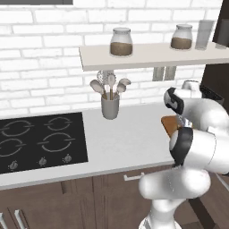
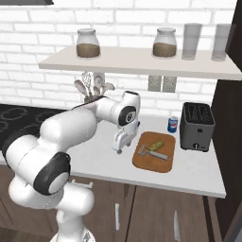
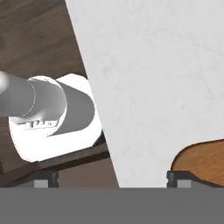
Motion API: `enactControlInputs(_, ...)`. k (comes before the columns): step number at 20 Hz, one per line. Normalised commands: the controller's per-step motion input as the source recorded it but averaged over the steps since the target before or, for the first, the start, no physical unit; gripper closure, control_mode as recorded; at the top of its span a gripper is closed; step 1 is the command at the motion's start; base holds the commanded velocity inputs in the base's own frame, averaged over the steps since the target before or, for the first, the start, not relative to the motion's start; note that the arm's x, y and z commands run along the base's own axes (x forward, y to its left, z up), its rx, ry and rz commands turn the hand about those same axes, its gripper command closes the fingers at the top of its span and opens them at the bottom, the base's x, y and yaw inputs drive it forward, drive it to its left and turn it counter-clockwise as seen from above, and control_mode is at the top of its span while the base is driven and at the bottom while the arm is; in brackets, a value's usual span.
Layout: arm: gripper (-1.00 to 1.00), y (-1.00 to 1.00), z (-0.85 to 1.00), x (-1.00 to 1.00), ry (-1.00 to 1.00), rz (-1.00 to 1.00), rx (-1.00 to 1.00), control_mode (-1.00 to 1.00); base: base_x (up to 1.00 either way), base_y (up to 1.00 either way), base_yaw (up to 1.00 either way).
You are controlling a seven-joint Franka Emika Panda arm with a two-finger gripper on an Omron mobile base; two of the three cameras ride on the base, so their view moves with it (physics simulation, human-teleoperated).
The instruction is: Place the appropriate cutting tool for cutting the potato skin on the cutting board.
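Peeler (image 2: 155, 152) and potato (image 2: 157, 144) lie together on the board (image 2: 150, 164) at the right end of the worktop (image 2: 198, 172), the metal tool's head toward the board's left edge, its handle angled down to the right. Just left of the board hangs the claw (image 2: 119, 144), pointing down over bare worktop, its jaws spread wide and holding nothing; the hand view confirms it, with both fingertips (image 3: 179, 178) far apart, one over the board's rounded corner, the other past the worktop's front edge. A blue can (image 2: 173, 124) and a toaster (image 2: 197, 126) stand behind the board, and a pot of utensils (image 1: 110, 106) sits against the brick wall beside the hob (image 1: 40, 141).

By the look of it, the placing step is finished: the right tool for the skin rests flat on the wood, clear of the claw. What remains seems only a clean withdrawal, lifting the arm up and away to the left without brushing the board or nudging the tool off it.
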Motion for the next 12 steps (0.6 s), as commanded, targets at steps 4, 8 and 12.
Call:
enactControlInputs(4, -1.0, 1.0, 0.31, -0.65, 0.0, -0.02, -0.03, -1.0, 0.0, 0.0, 0.0)
enactControlInputs(8, -1.0, 1.0, 0.34, -0.62, 0.0, -0.03, -0.04, -1.0, 0.0, 0.0, 0.0)
enactControlInputs(12, -1.0, 1.0, 0.27, -0.51, 0.0, -0.03, -0.03, -1.0, 0.0, 0.0, 0.0)
